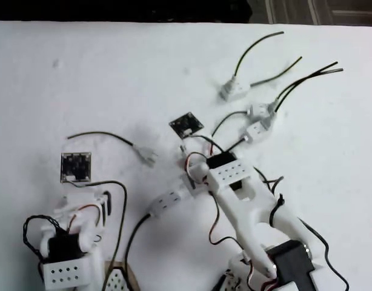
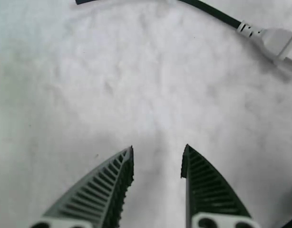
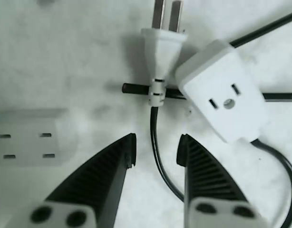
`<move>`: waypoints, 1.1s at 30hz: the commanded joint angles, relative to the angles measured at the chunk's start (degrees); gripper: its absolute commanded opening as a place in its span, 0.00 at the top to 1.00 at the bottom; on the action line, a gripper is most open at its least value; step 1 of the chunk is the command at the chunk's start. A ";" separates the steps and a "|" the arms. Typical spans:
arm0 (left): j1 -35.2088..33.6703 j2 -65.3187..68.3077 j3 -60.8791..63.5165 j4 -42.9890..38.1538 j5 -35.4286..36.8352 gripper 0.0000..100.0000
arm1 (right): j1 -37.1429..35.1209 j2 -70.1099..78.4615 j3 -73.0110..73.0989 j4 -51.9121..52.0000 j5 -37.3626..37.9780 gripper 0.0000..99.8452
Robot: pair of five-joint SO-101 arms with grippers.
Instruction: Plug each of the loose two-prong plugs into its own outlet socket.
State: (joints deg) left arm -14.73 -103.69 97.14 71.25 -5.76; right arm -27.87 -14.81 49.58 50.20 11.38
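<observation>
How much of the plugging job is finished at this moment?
Done: the plugs at the far right of the table, already in their sockets. The white two-prong plug with black cord lies with bare prongs beside the white plastic socket block. In hand: nothing. The right hand is open over that cord, and the left hand is open too. Left: this plug and the second white plug.

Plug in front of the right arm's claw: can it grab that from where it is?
Probably yes: the right gripper is open, the plug lies just ahead, uncovered, though a socket crowds one side.
</observation>
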 commanded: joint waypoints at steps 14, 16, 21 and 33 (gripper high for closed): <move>-0.31 -0.22 -0.18 0.26 0.62 0.82 | 1.98 -2.33 4.48 -5.58 2.37 0.98; -0.31 -0.22 -0.18 0.26 0.62 0.82 | 1.98 -2.33 4.48 -5.49 2.81 0.98; -0.31 -0.22 -0.18 0.26 0.62 0.82 | 1.98 -6.20 4.48 -3.30 8.44 0.98; -0.31 -0.22 -0.18 0.26 0.62 0.82 | 5.05 -43.65 4.57 11.21 23.38 0.98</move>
State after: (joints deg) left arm -14.73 -103.69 97.14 71.25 -5.76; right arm -25.23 -49.71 54.77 59.43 31.25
